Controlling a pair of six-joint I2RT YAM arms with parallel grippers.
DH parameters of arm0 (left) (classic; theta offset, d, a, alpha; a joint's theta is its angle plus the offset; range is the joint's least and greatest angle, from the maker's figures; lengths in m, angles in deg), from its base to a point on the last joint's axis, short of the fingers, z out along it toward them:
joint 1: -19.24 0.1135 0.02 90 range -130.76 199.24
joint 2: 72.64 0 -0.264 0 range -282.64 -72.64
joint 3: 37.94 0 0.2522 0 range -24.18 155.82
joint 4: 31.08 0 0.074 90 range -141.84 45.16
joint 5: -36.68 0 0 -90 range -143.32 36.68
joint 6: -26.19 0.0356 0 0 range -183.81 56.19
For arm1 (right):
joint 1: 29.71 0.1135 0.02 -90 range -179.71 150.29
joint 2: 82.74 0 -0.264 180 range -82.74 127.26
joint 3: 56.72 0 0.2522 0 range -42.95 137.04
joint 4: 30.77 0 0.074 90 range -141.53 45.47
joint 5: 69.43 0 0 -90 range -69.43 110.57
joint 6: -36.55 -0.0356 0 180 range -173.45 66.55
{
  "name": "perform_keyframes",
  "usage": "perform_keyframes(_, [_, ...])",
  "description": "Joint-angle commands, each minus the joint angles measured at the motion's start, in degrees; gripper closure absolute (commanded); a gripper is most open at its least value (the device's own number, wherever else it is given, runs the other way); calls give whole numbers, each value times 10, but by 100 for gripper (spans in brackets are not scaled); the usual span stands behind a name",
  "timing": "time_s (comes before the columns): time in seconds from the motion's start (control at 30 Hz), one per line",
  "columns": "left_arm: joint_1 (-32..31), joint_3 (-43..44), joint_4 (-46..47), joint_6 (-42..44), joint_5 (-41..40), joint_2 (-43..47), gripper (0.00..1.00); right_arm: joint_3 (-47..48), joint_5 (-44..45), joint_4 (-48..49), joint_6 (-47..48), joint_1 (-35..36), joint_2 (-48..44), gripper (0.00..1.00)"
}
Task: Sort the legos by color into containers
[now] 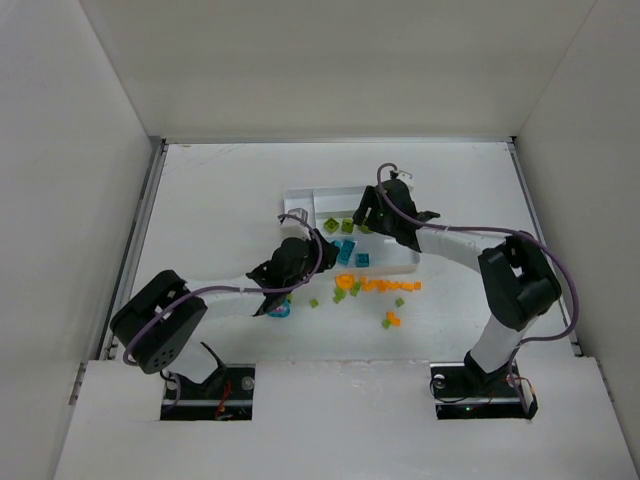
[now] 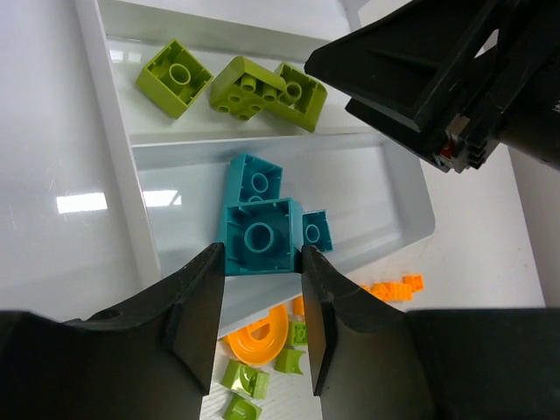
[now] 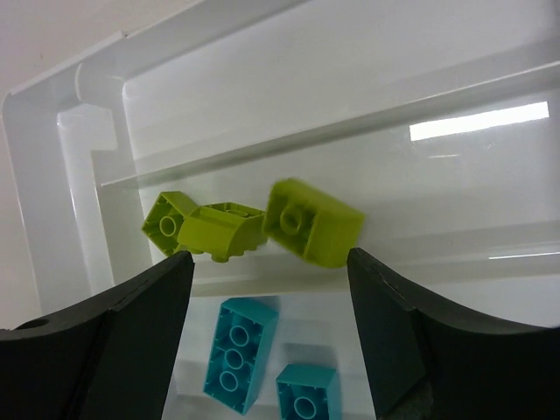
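Lying loose on the counter [image 1: 220, 200], nearest the arm bases, are orange legos [image 1: 385, 285] in a rough row, with a few lime green legos [image 1: 340, 295] scattered just beside them, all outside the white tray [image 2: 131, 219]. Just past them the left claw [image 2: 260, 258] is clamped on a square teal brick [image 2: 260, 232]. Both of its fingers [image 2: 197, 306] press the brick's sides, and it hangs over the nearest long section of the tray. Two more teal bricks [image 2: 254, 179] lie in that same section, one showing just behind the held brick in the left wrist view, the other smaller and just to its side. Beyond the next divider, three lime green bricks [image 3: 223, 232] sit bunched in the middle long section, near the tray's narrow end compartment. Over them the right claw [image 3: 271, 258] stands with its jaws spread wide, gripping nothing. The lime brick [image 3: 311, 219] between the jaws looks blurred and tilted.
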Motion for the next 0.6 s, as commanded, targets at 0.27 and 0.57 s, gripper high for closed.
perform_keyframes(0.27, [0,52,4,32,-24,-46,84,-96,13,82,2,1,-143,30])
perform_keyframes(0.57, [-14,84,-67,66,-85,-62,73,-179,14,92,-12,32,-251,23])
